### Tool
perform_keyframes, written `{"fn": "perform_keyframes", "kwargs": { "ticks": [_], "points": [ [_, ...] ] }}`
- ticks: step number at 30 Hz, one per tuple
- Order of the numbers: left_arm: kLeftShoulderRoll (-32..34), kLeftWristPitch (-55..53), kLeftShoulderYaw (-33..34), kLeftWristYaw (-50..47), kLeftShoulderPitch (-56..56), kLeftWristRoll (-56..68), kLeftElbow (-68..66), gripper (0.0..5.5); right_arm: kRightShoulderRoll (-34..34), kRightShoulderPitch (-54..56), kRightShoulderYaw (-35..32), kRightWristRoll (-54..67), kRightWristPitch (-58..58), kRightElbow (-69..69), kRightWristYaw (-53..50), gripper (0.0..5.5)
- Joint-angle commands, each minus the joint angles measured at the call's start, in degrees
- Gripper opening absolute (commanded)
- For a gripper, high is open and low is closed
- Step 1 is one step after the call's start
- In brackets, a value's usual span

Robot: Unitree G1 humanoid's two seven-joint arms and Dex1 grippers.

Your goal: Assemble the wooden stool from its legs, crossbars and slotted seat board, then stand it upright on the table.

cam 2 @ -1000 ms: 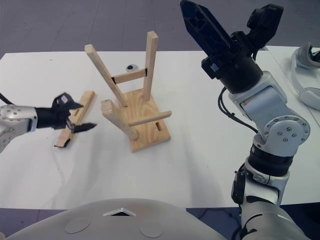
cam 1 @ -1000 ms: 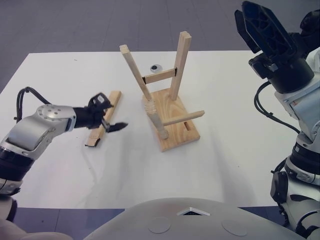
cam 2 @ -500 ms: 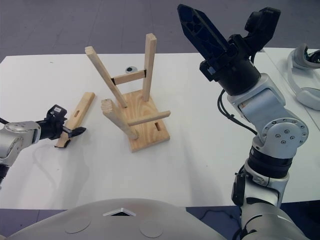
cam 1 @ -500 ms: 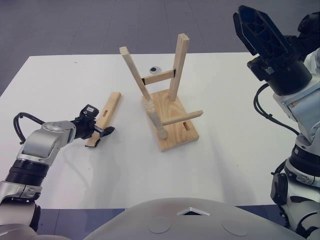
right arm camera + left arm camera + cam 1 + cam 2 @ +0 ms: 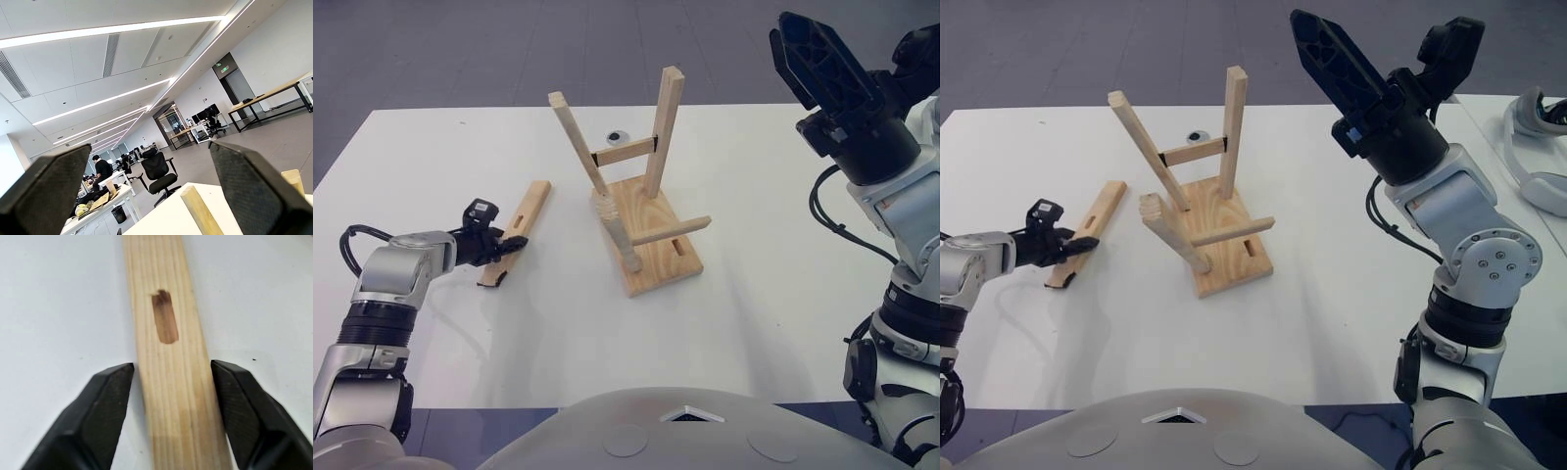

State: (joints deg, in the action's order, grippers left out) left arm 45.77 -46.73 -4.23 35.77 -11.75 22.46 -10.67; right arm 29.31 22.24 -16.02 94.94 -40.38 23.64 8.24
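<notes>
1. I count one slotted seat board, four legs and two crossbars, plus my two pincers.
2. The seat board lies flat on the white table, just right of the frame's centre, with one open slot showing near its right edge.
3. Three legs rise from the board: a tilted leg leaning to the upper left, an upright leg, and a near leg slanting toward the camera.
4. The upper crossbar joins the tilted and upright legs. The lower crossbar sticks out rightward from the near leg, and I cannot tell what its far end meets.
5. The loose leg lies flat on the table, left of the board and well apart from it, with a dark mortise facing up.
6. The left pincer sits low at the loose leg's near end, at the frame's lower left. It is released, with one finger on each side of the wood and a sliver of table showing beside one finger.
7. The right pincer is raised at the upper right, fingers spread wide and holding nothing, well apart from the stool.
8. A small white label sits on the left wrist, its print too small to read.
9. A small dark round object lies on the table behind the stool.
</notes>
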Motion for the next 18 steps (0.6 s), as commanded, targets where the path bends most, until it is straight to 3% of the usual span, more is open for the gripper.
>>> {"fn": "perform_keyframes", "kwargs": {
  "ticks": [1,7,14,16,18],
  "points": [
    [-1.21,0.36,-3.07,2.01,2.11,-3.48,-4.60,2.29,0.14,1.31,0.57,-0.49,-0.01,-0.19,-0.61,4.47],
    [-0.36,8.74,0.67,2.21,-7.26,-7.36,-16.01,2.05,-0.37,1.84,1.11,-1.59,0.43,-0.56,-0.93,4.47],
    [-1.78,32.44,15.43,2.39,-41.69,-2.38,-29.75,2.05,-3.12,7.56,-0.73,-7.03,4.57,-9.13,-7.68,4.47],
    [-5.74,30.35,17.48,7.76,-50.95,4.14,-25.73,2.05,-2.96,11.04,-1.29,-7.72,5.00,-11.18,-7.50,4.47],
    [-9.25,18.82,15.52,17.84,-54.20,13.78,-16.52,2.04,-2.80,15.40,-0.92,-7.34,4.09,-12.15,-4.98,4.47]
  ]
}}
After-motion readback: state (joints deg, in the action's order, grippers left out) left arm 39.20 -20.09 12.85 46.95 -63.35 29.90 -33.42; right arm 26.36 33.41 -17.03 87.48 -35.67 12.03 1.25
